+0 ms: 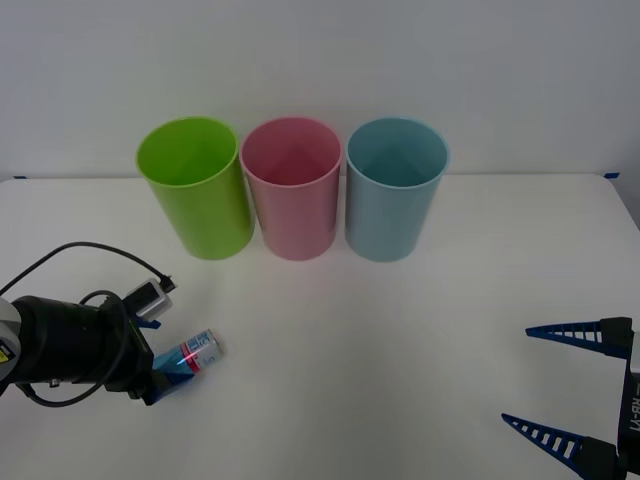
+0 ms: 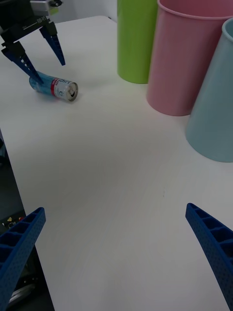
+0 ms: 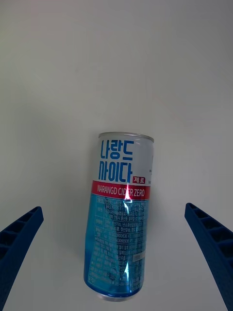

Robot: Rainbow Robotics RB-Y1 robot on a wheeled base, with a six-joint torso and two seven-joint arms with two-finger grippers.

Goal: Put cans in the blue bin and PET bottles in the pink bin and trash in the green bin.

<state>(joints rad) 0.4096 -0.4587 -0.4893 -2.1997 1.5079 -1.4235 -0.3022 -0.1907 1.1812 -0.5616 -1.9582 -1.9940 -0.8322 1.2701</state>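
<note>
A: Where is the can (image 1: 192,354) lying at this moment?

B: It is lying on its side on the white table (image 1: 400,340), at the near left, well apart from the three bins. Its blue end is pointing toward the left arm, and its white end with the silver rim is pointing away to the right.

A: What is the left gripper (image 1: 152,362) doing?

B: It is hanging low over the blue end of the can with its fingers spread. In the left wrist view the can (image 3: 120,216) is lying between the two blue fingers (image 3: 19,238), with a clear gap on each side, so nothing is being grasped. In the right wrist view, one fingertip is standing right at the blue end of the can (image 2: 54,87); whether it is touching, I cannot tell.

A: And the right gripper (image 1: 548,385)?

B: It is waiting at the near right edge, fingers wide apart, holding nothing.

A: How are the bins standing?

B: They are standing upright in a row at the far side: the green bin (image 1: 196,190) on the left, the pink bin (image 1: 293,190) in the middle, the blue bin (image 1: 393,192) on the right. Neighbouring bins are standing just beside one another.
</note>
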